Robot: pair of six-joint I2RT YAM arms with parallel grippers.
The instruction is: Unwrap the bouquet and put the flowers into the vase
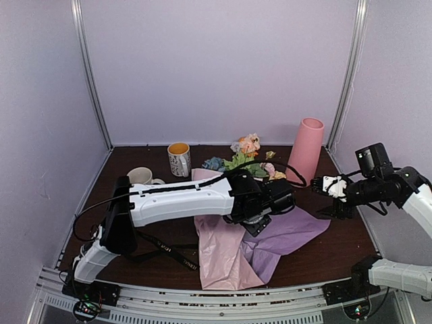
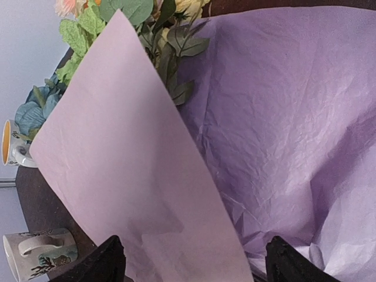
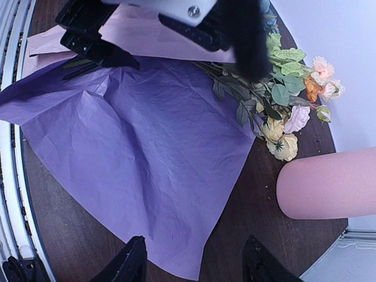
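Top view: the tissue paper (image 1: 229,253) lies spread open on the counter (image 1: 337,256), so wrapping looks barely begun, while the flowers (image 1: 246,154) lie at its far edge beside the upright vase (image 1: 307,148), none inside. Left wrist: your left pincer (image 2: 191,261) hangs released over the pink sheet. Right wrist: your right pincer (image 3: 194,261) is released and holds nothing; all the flowers are left to wrap.
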